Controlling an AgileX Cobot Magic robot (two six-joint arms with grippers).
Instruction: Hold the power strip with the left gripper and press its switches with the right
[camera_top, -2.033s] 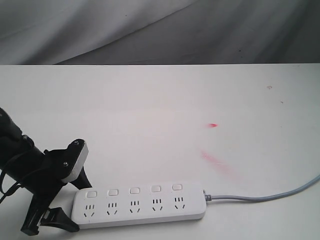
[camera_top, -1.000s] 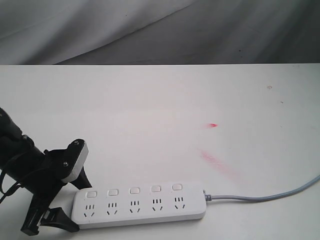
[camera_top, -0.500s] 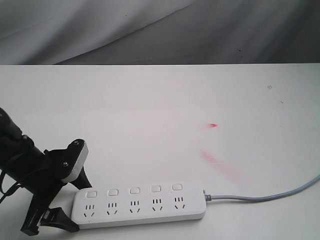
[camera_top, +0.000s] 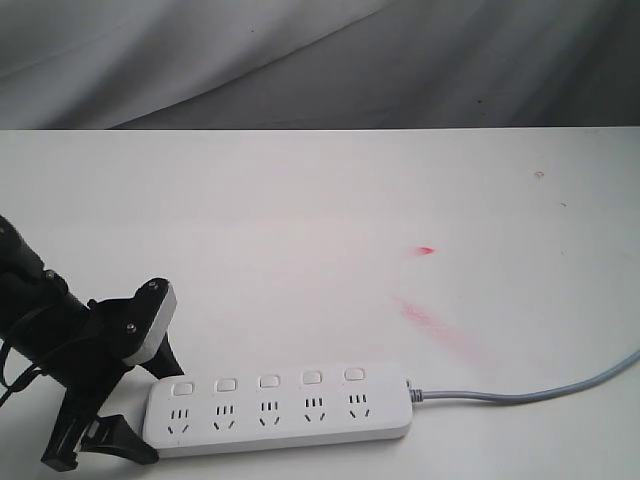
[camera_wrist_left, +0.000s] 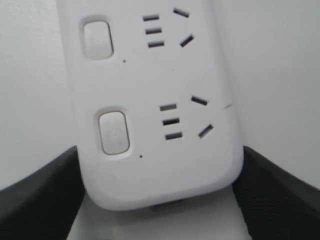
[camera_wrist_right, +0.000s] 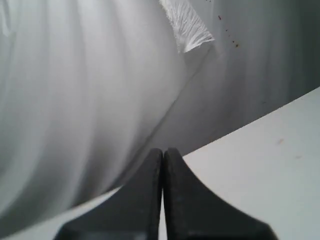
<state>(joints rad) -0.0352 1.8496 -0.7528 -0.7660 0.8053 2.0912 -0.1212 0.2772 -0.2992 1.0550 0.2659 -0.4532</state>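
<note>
Lying flat at the near left of the tabletop (camera_top: 300, 220), the power strip (camera_top: 290, 425) runs left to right, switches (camera_top: 268, 381) along its far edge, cord (camera_top: 520, 392) trailing right. The left hand (camera_top: 150, 403) clasps its left end; the right hand (camera_wrist_right: 163, 165) is pinched closed.

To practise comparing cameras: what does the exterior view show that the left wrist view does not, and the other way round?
Exterior only: the whole power strip with five switches, its grey cord, red marks on the table. Left wrist only: up close, black fingers pressed against both long sides of the strip's end. Both: the left hand at that end, two switches, socket slots.
</note>
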